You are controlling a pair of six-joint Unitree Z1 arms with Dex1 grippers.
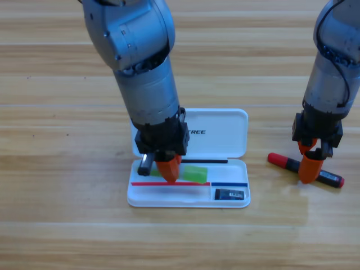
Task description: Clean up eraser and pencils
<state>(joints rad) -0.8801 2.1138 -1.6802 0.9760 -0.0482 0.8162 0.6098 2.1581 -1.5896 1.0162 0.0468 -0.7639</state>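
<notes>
The white case lies open at the table's middle. My left gripper points down into its lower tray, right over the lime-green pencil, which lies across the tray and shows on both sides of the gripper. The eraser sits in the small compartment at the tray's lower right. The black pencil with the red cap lies slanted on the table to the right of the case. My right gripper stands over its middle and hides that part.
The case's lid lies flat behind the tray. Both arms come down steeply from the top edge, the left one bulky above the case. Bare wooden table surrounds the case.
</notes>
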